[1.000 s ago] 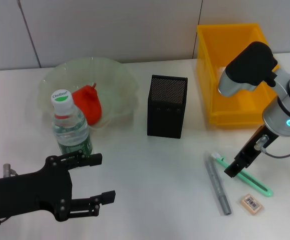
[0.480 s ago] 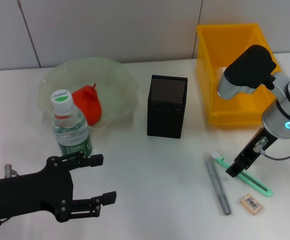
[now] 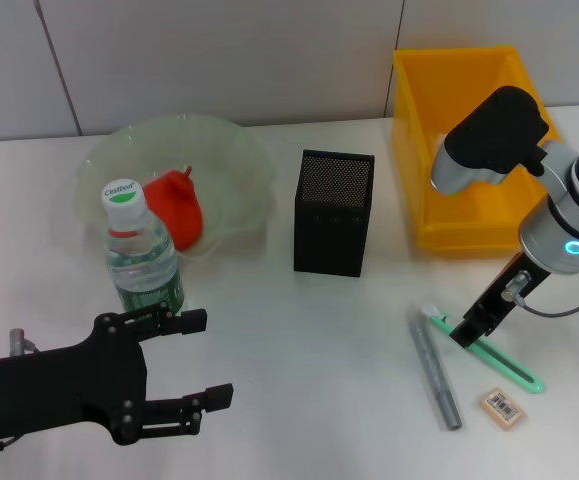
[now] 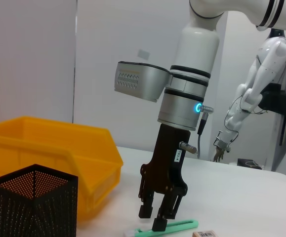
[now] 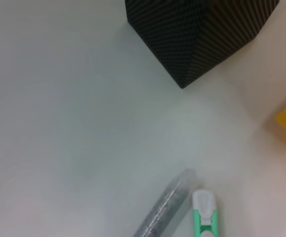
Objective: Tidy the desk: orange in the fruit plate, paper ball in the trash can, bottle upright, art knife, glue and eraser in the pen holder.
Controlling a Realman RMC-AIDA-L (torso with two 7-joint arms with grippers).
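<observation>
Head view: right gripper (image 3: 466, 336) has partly closed, still down on the art knife (image 3: 496, 356).

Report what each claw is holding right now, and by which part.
Nothing is held. The right claw is partly open, its fingers down on the green art knife, which lies on the desk. The left claw is open and empty near the bottle.

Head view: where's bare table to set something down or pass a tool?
Free: the white table between the black mesh pen holder and the grey glue stick, and the strip in front of that holder. Crowded: right front, where the right tool sits on the green art knife beside the beige eraser; left front, clear bottle and left tool.
</observation>
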